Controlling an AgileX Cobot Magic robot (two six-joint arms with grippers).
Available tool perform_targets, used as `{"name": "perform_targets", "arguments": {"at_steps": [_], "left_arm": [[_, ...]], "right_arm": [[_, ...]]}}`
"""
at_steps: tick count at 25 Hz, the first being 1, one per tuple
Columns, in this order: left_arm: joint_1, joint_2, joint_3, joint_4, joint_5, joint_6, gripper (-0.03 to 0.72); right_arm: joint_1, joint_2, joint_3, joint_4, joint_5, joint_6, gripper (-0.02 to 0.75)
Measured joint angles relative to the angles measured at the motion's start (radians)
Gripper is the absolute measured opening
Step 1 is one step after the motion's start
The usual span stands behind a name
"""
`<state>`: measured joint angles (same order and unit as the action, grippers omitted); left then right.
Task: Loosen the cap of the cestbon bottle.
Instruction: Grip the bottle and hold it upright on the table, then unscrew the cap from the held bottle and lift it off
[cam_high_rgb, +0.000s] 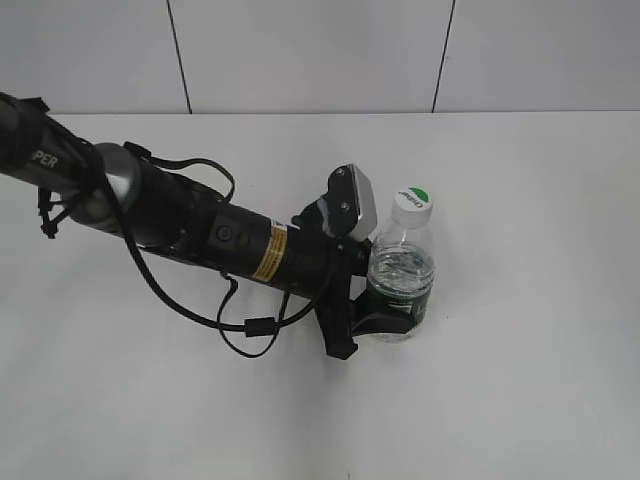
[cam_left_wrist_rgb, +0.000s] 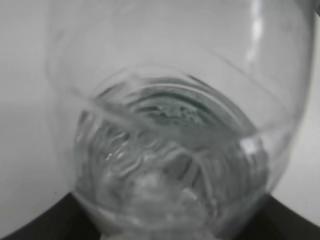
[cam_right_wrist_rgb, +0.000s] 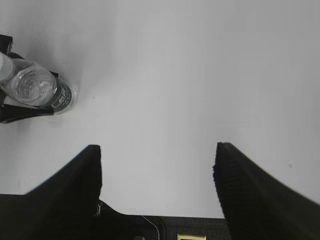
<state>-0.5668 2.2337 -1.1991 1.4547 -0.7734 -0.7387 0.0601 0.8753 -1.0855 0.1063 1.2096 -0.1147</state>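
The cestbon bottle (cam_high_rgb: 402, 272) stands upright on the white table, clear with a dark green label band low down. Its white cap (cam_high_rgb: 412, 201) with a green half-circle sits on top. My left gripper (cam_high_rgb: 385, 322) is shut around the bottle's lower body at the label. In the left wrist view the clear bottle (cam_left_wrist_rgb: 170, 150) fills the frame, blurred; the cap is out of view there. My right gripper (cam_right_wrist_rgb: 157, 155) is open and empty over bare table, far from the bottle (cam_right_wrist_rgb: 37, 90), which shows small at the upper left of the right wrist view.
The white table (cam_high_rgb: 540, 380) stretches around the bottle. The left arm (cam_high_rgb: 200, 230) with its black cables lies across the left half of the table. A tiled wall (cam_high_rgb: 320, 50) stands behind. The right arm is out of the exterior view.
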Motion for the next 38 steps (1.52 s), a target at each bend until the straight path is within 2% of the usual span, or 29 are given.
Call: {"name": "perform_targets", "arguments": {"at_steps": [6,15,24,33,38], "left_arm": [[-0.001,-0.002,0.000,0.002,0.014,0.000,0.414],[-0.001,-0.003,0.000,0.002,0.021,0.000,0.414],[-0.001,-0.003,0.000,0.002,0.022,0.000,0.414],[-0.001,-0.004,0.000,0.001,0.024,0.000,0.414],[-0.001,-0.004,0.000,0.001,0.025,0.000,0.414]], "right_arm": [[0.000,0.220,-0.143,0.043,0.002,-0.011,0.494],[0.016,0.385,-0.159,0.139,0.006,-0.013,0.472],[0.250,0.561,-0.219,0.060,0.009,0.050,0.441],[0.414,0.756,-0.411,0.051,0.009,0.098,0.440],[0.460,0.828,-0.451,0.051,0.009,0.115,0.440]]}}
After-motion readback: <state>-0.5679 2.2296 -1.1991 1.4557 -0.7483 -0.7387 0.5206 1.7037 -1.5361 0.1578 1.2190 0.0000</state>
